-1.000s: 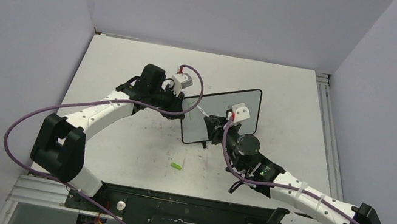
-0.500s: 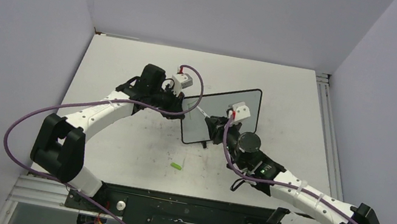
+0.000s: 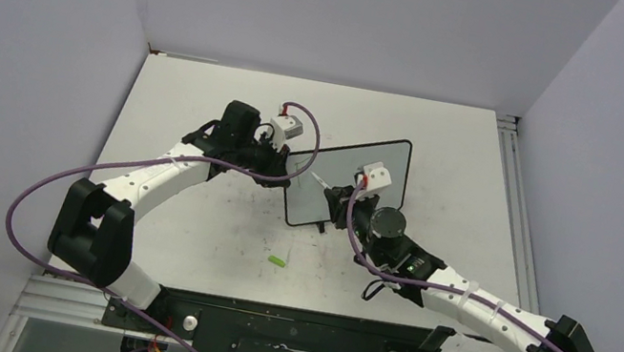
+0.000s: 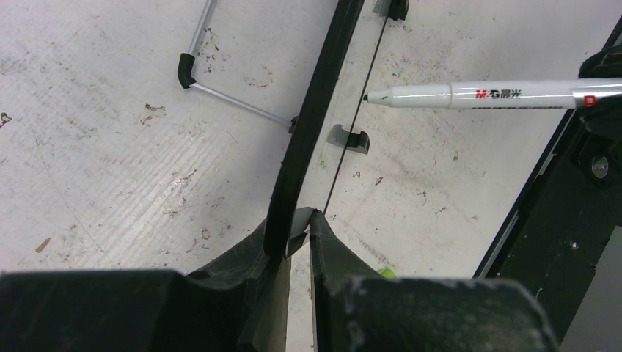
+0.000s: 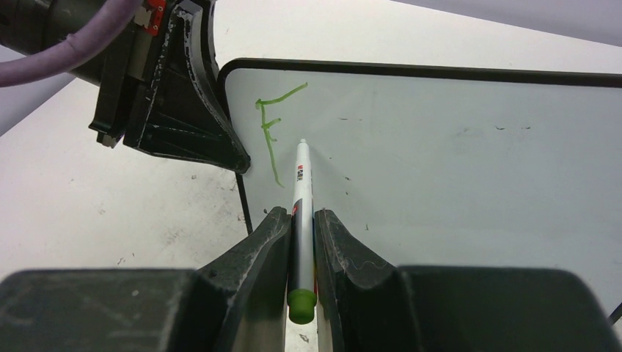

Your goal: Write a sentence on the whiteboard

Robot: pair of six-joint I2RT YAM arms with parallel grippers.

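The whiteboard (image 3: pixel 342 158) stands tilted near the table's middle. My left gripper (image 3: pixel 283 167) is shut on the whiteboard's black frame (image 4: pixel 308 117) at its left edge, with one jaw on each side of it (image 4: pixel 297 220). My right gripper (image 5: pixel 297 214) is shut on a white marker (image 5: pixel 301 183) with a green end. The marker tip points at the board face (image 5: pixel 455 161), just right of a green letter "F" (image 5: pixel 271 128), the only part of the sentence that shows. I cannot tell whether the tip touches the board. The marker also shows in the left wrist view (image 4: pixel 477 95).
A green marker cap (image 3: pixel 277 260) lies on the scuffed tabletop in front of the board. A thin metal stand leg (image 4: pixel 220 92) sticks out behind the board. Purple cables loop from both arms. Walls close in the table on three sides.
My right arm has moved down a little with the marker still at the board's left part. My left arm and the board have not moved.
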